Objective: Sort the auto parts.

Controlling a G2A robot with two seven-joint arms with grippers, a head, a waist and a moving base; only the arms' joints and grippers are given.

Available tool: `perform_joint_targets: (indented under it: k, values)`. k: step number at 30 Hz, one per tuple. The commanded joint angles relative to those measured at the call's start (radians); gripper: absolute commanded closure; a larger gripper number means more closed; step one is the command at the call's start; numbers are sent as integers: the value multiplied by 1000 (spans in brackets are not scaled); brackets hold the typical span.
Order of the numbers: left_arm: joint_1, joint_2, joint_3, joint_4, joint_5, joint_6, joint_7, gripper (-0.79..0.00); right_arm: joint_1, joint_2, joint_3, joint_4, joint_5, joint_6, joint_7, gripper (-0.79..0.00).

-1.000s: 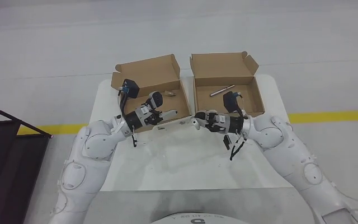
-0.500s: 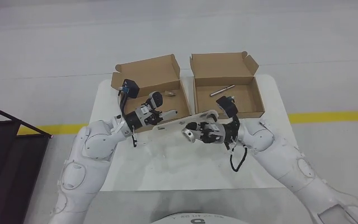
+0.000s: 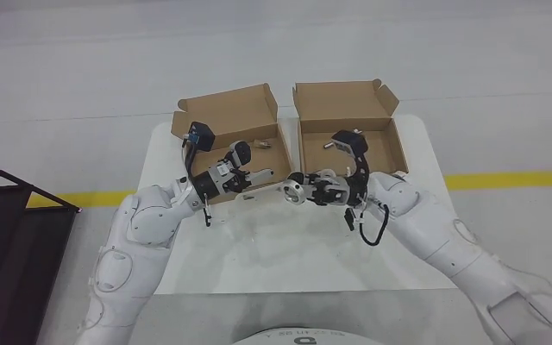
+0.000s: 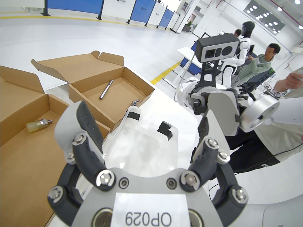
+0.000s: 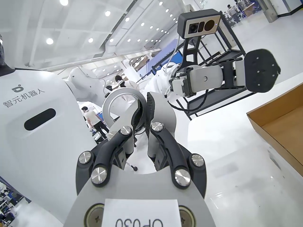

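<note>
My right gripper [image 3: 299, 189] is shut on a silver metal ring [image 3: 292, 191] above the table, just in front of the gap between two cardboard boxes. In the right wrist view the ring [image 5: 123, 103] sits clamped between the fingers of the right gripper [image 5: 142, 106]. My left gripper [image 3: 250, 178] stands open at the left box's front edge, facing the ring [image 4: 260, 115]. A clear plastic part [image 4: 146, 140] with black clips lies below the left gripper [image 4: 146, 109]. The left box [image 3: 226, 116] holds a small fitting [image 4: 39, 124]. The right box [image 3: 397, 155] holds a metal rod [image 3: 342, 138].
Both boxes stand open at the far side of the white table [image 3: 285, 250], flaps raised. A dark rack [image 3: 21, 250] stands on the floor to the left. The table's near half is bare but for the clear plastic part.
My right gripper with the ring swung toward the near side, then back up, ending slightly left and closer to the left gripper; its wrist turned. The left arm stayed still.
</note>
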Motion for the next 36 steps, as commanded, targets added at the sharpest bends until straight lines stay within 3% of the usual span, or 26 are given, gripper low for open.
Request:
perform_joint_targets:
  k: [1,8,14,15,18,22,27,36]
  values:
    - [0,0,0,0,0,0,0,-785,3,4,-4,-2,0,-7,-7,0]
    - [0,0,0,0,0,0,0,-785,4,17,38,6,-52,-7,-11,0]
    - [0,0,0,0,0,0,0,-785,-81,29,233,-10,-335,-6,-231,0]
    - [0,0,0,0,0,0,0,-785,-104,30,278,-17,-423,18,-301,0]
    - [0,0,0,0,0,0,0,-785,-197,26,383,-152,-825,232,-560,0]
    - [0,0,0,0,0,0,0,-785,-306,14,390,-274,-1059,394,-768,0]
    - [0,0,0,0,0,0,0,-785,-334,5,378,-303,-1152,472,-819,0]
    - [0,0,0,0,0,0,0,-785,-343,0,380,-307,-1173,485,-824,0]
